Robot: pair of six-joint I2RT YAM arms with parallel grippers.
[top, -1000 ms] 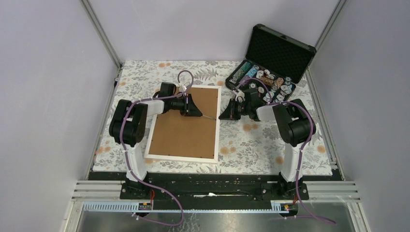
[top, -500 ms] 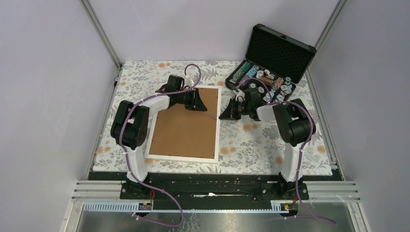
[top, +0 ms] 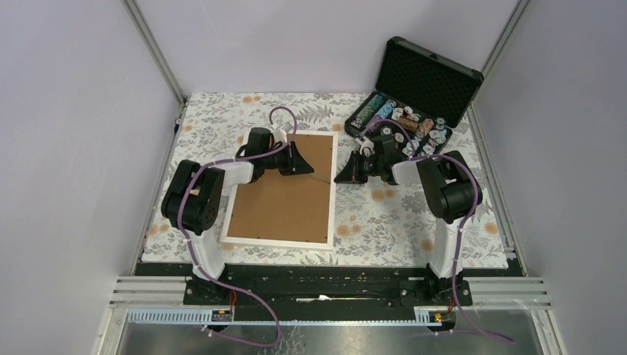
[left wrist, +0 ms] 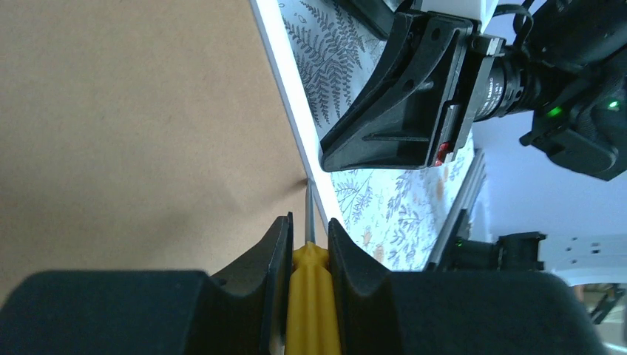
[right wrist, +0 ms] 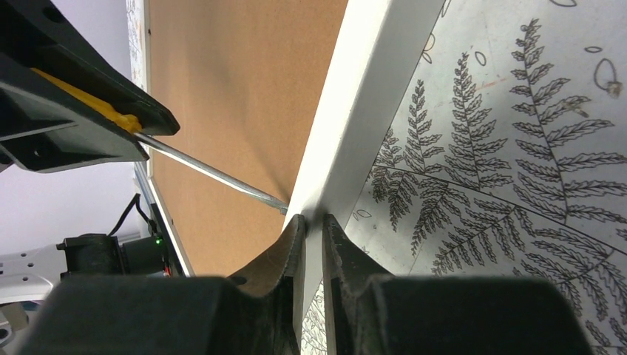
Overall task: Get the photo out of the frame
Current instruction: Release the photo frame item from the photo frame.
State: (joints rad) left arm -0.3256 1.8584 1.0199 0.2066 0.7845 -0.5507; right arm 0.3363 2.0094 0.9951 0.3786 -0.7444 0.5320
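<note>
At the right edge of the frame [top: 277,211], my right gripper [right wrist: 313,220] presses against the narrow white border, jaws drawn almost together. The frame lies flat on the floral cloth [top: 384,214], brown back up. Over that back, my left gripper [left wrist: 307,229] is clamped tight around a yellow-handled screwdriver [left wrist: 310,296]. Its thin metal shaft reaches the seam where backing meets border, along the far half of that edge, just beside my right gripper. An open case of poker chips [top: 403,122] sits to the frame's right, apart.

Robotics lab cell, plain lilac walls [top: 66,133], aluminium corner posts [top: 154,52], floral cloth [top: 384,214] work surface
</note>
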